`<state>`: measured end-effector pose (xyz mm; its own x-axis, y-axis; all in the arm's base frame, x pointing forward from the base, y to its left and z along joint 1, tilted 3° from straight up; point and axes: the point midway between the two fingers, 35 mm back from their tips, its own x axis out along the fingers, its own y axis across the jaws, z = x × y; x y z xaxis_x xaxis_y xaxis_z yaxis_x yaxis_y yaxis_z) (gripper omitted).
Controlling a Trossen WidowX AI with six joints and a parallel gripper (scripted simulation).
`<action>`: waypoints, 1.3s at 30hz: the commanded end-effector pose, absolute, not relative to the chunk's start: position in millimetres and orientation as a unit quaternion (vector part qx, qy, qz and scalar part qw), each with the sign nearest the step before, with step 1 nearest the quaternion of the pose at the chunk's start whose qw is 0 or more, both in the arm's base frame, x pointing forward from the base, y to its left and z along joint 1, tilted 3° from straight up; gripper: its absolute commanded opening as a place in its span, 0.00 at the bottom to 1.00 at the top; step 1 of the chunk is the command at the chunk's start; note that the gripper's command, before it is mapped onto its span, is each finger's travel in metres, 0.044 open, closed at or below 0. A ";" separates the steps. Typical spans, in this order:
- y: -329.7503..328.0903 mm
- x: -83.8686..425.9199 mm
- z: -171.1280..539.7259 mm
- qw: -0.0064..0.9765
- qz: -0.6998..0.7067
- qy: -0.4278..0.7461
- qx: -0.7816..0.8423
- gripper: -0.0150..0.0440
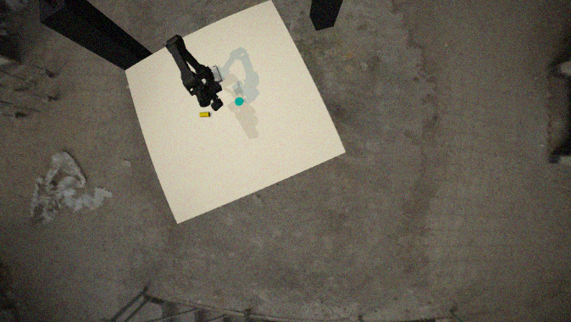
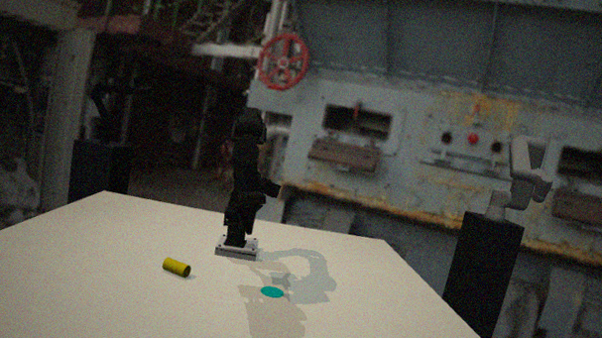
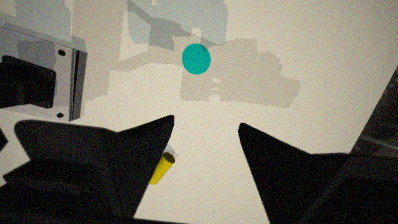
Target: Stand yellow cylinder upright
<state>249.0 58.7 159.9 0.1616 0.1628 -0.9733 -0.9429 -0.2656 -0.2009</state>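
Note:
The yellow tall cylinder (image 1: 204,114) (image 2: 176,267) (image 3: 162,170) lies on its side on the pale table top. Its dark end face shows in the exterior view and the wrist view, where the left finger hides part of its body. The cyan circle (image 1: 239,101) (image 2: 272,292) (image 3: 196,59) is flat on the table, a short way from the cylinder, with nothing on it. My gripper (image 3: 206,123) is open and empty, held above the table. In the top view the hand end of the arm is just beyond the cylinder; the fingertips are hard to make out there.
The arm's light base plate (image 1: 217,73) (image 3: 62,82) stands near the cylinder and circle. The pale table (image 1: 237,157) (image 2: 99,310) has shadows of the arm across it. Beyond its edge are a black pedestal (image 2: 484,267) bearing a grey arm (image 2: 519,192) and another dark pedestal (image 2: 90,167).

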 end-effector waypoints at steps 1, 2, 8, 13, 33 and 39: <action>16.2 256.8 154.9 0.529 0.503 0.419 -0.539 0.78; 5.8 257.4 153.7 0.535 0.492 0.437 -0.530 0.78; -56.5 252.4 146.7 0.564 0.418 0.538 -0.466 0.78; -81.7 246.0 144.1 0.572 0.387 0.577 -0.436 0.78; -88.3 249.5 34.0 0.572 0.387 0.577 -0.436 0.78; -88.3 249.5 34.0 0.572 0.387 0.577 -0.436 0.56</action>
